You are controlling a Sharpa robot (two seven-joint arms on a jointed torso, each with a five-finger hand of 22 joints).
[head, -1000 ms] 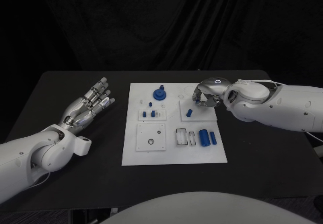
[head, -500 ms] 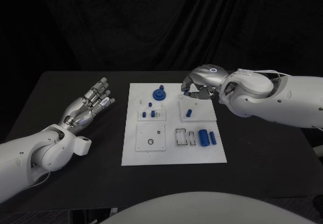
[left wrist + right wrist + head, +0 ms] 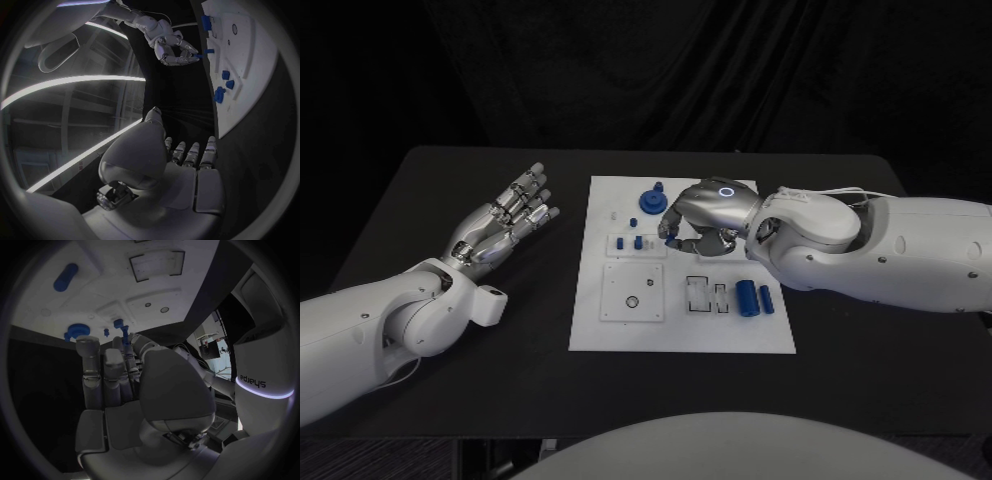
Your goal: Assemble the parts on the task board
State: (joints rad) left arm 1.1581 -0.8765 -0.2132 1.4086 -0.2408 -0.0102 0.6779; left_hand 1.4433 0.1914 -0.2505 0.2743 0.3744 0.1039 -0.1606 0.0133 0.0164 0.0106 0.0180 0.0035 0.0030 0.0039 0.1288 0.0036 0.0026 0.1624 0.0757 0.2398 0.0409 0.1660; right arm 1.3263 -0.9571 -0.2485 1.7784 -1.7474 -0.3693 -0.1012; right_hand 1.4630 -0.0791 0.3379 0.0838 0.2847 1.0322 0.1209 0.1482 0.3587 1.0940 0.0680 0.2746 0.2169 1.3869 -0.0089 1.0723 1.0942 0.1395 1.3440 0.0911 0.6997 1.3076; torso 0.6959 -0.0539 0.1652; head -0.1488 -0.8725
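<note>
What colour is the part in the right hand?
Blue. The part is pinched at the right hand's fingertips.

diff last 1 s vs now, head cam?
The right hand rose from the board's right part toward its far edge, then swung left across the task board; it now hovers near the small blue pegs, pinching a small blue part. Left hand stayed open beside the board; the camera shifted slightly.

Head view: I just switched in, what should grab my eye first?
The right robot hand hangs over the middle of the white board, pinching a small blue part in its fingertips. The left robot hand hovers open over the black table, left of the board. Two blue cylinders lie near the board's right edge.
</note>
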